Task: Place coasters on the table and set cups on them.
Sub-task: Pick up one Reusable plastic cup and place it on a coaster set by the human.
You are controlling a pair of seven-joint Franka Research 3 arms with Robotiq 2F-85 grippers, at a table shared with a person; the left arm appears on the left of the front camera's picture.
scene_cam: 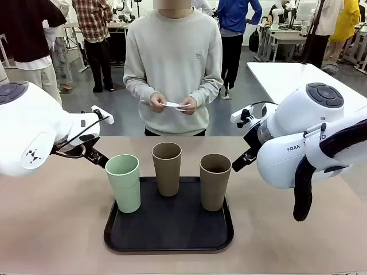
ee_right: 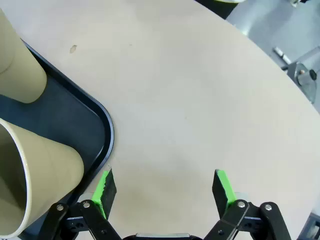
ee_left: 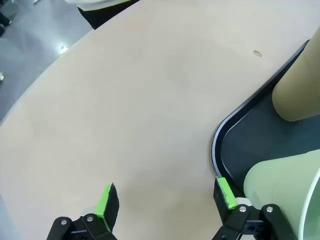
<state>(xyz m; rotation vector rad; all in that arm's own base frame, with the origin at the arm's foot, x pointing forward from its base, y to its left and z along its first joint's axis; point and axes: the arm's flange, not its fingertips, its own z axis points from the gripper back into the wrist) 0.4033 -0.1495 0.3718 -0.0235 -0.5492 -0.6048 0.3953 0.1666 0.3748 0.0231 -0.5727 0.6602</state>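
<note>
White paper coasters (scene_cam: 175, 105) rest in the person's hands (scene_cam: 189, 103); none lies on the table (scene_cam: 51, 229) yet. Our left fingers (ee_left: 105, 201) and right fingers (ee_right: 222, 184) stand apart, empty. Three cups (scene_cam: 167, 168) wait on the tray (scene_cam: 172, 243) between them.

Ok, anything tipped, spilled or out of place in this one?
Nothing stands out: the mint cup and both tan cups stand upright on the black tray, nothing spilled. A small speck marks the table.

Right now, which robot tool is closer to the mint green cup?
Left. The left tool sits right beside the mint green cup; the right tool is at the opposite edge of the tray.
</note>
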